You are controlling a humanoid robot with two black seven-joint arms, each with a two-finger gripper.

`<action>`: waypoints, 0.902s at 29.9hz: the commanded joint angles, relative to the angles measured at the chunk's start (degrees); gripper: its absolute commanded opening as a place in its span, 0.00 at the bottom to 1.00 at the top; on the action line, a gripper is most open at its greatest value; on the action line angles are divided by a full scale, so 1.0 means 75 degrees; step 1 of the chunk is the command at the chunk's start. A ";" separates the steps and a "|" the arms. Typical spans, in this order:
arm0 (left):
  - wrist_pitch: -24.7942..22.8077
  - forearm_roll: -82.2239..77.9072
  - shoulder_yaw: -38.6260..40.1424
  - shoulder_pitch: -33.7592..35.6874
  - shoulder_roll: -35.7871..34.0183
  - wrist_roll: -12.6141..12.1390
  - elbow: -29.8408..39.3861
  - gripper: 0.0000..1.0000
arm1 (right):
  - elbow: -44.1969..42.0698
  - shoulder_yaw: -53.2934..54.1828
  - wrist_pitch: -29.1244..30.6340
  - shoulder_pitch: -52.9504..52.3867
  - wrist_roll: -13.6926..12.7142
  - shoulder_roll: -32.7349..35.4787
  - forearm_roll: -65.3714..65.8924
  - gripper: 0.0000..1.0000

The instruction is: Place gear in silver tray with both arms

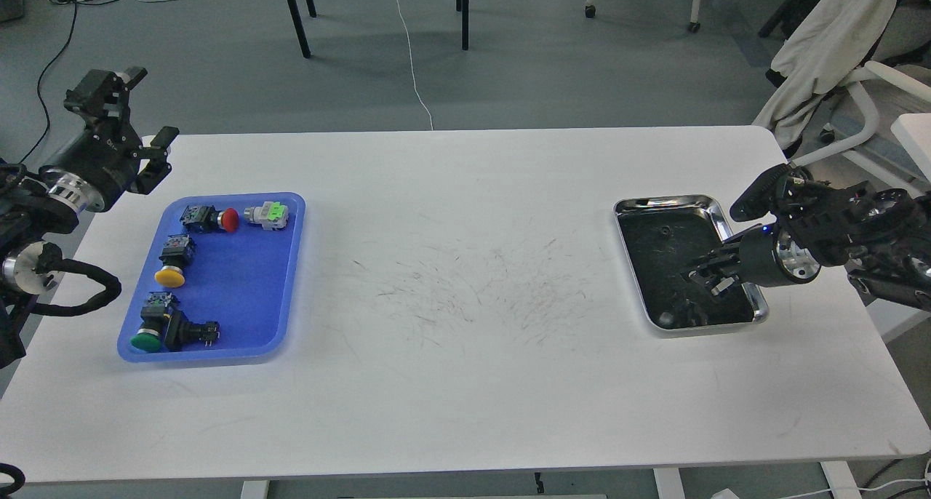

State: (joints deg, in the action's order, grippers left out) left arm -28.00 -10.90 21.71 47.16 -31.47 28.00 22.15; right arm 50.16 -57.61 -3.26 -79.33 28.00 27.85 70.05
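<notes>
The silver tray (658, 203) lies on the right side of the white table, its dark base showing only reflections and a tiny speck. My right gripper (707, 279) hangs low over the tray's near right part, pointing left; its fingers are small and dark, so I cannot tell their gap. My left gripper (150, 105) is open and empty, raised beyond the far left corner of the table, above the blue tray (240, 295). No gear shape is plainly visible. The blue tray holds several push-button parts: a red one (230, 219), a yellow one (169, 275) and a green one (145, 340).
The white table (451, 353) shows scuff marks in its middle. A white chair with a cloth over it (822, 41) stands past the right far corner. Chair legs and cables lie on the floor behind the table.
</notes>
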 commanded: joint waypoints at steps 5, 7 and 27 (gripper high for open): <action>0.0000 -0.0012 0.0000 -0.0007 0.0000 0.0000 0.0000 0.99 | -0.0044 0.0005 0.0000 0.0043 0.0000 0.0001 -0.0012 0.26; 0.0000 -0.0012 0.0000 0.0004 0.0000 0.0000 0.0000 0.99 | -0.0055 0.0017 0.0000 -0.0004 0.0000 0.0001 -0.0047 0.41; 0.0000 -0.0058 -0.0011 -0.0078 0.0024 0.0000 0.0000 0.99 | 0.0003 0.2770 0.0106 0.0089 0.0000 0.0832 -0.2130 0.93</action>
State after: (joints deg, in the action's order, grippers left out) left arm -28.00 -11.17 21.62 46.71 -31.47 28.01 22.15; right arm 50.03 -40.02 -2.52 -78.90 27.99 32.91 59.82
